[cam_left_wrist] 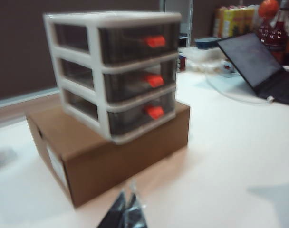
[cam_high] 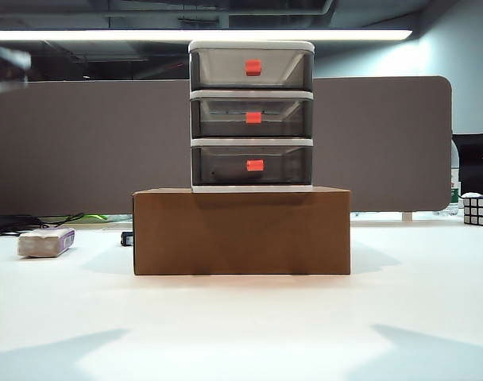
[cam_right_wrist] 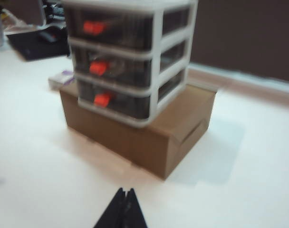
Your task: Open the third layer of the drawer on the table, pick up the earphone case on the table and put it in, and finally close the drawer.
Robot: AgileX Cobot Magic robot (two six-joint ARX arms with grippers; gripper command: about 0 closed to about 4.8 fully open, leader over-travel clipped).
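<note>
Room: an office with a grey partition behind the white counter [cam_high: 241,333] and a ceiling light strip above.
Drawer: the drawer [cam_high: 252,116] stands on a brown cardboard box [cam_high: 241,232], all three tiers shut, ahead of both pincers.
Third layer: the third layer [cam_high: 252,165] is the lowest tier; a dark shape shows dimly through its smoky front.
Handling: light, stiff plastic (likely to slide on the box when pulled); best taken by the small red-orange handle [cam_high: 255,165].
Left pincer: the left pincer [cam_left_wrist: 127,207] has its tips together, empty, well short of the box.
Right pincer: the right pincer [cam_right_wrist: 125,196] is likewise closed on nothing.
Earphone case: not clearly visible in any view.
Views: only the exterior view shows the whitish block [cam_high: 46,242] clearly; only the left wrist view shows the laptop [cam_left_wrist: 261,66].
</note>
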